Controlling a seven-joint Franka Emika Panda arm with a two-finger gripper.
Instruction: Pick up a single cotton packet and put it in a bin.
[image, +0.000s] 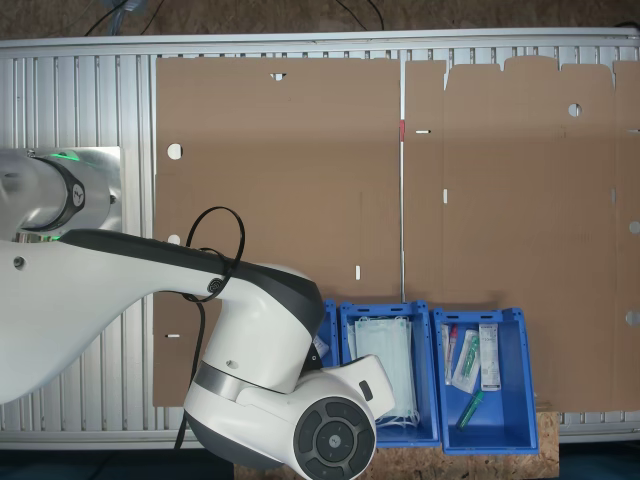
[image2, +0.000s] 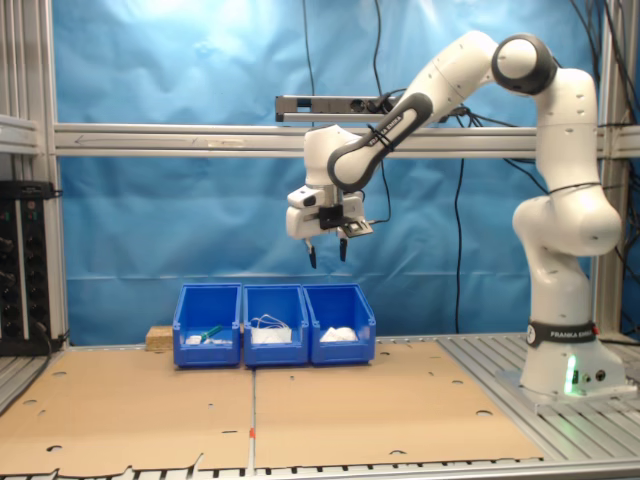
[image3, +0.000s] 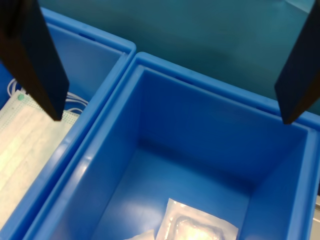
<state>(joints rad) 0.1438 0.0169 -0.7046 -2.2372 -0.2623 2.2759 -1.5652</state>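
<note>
In the second exterior view we see three blue plastic bins in a row on the cardboard-covered desk, against the blue backdrop. Going from the second exterior view's left: the first bin holds long narrow packets, the middle bin holds pale green face masks, and the third bin holds white packets.

The white Franka arm stands at the second exterior view's right and reaches over the bins. Its end effector hangs well above the third bin, fingers pointing down, spread apart and holding nothing.

In the wrist view we look down between the two dark fingers into that bin. The small square clear-white cotton packet lies flat on the bin floor, its round white pad visible inside. It is cut off by the picture's edge, so we cannot tell a long axis; one corner points toward the bin's middle. Another white packet's edge touches it. The masks show in the neighbouring bin.
</note>
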